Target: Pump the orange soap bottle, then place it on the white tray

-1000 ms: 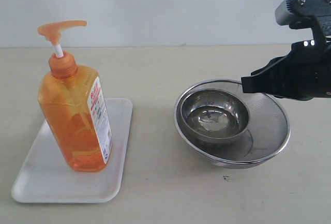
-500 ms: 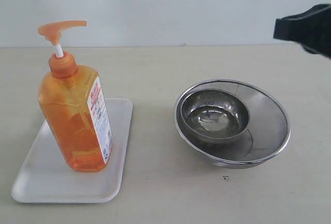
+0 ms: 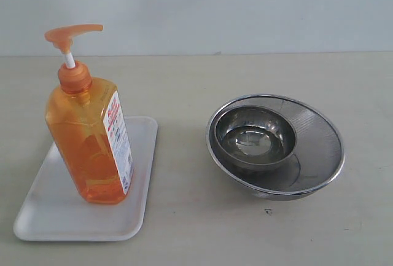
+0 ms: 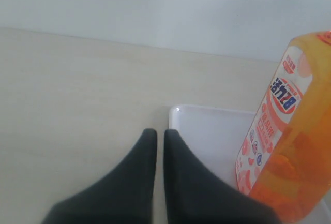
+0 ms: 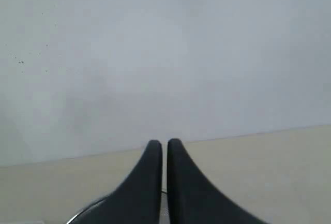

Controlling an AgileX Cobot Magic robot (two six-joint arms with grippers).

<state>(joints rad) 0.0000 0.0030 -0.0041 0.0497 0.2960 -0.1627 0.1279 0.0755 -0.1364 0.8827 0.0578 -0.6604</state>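
- The orange soap bottle (image 3: 89,143) stands upright on the white tray (image 3: 43,217) — pump head raised, label facing right in the exterior view.
- The tray lies flat on the left part of the table (image 3: 184,82).
- The left gripper (image 4: 160,131) has its 2 black fingers pressed together with nothing between them; the tips sit near a corner of the tray, apart from the bottle.
- The right gripper (image 5: 164,142) is likewise closed and empty — it points toward the wall beyond the table.
- 1 small steel bowl (image 3: 255,137) sits inside a wider mesh bowl (image 3: 319,149), well right of the tray.
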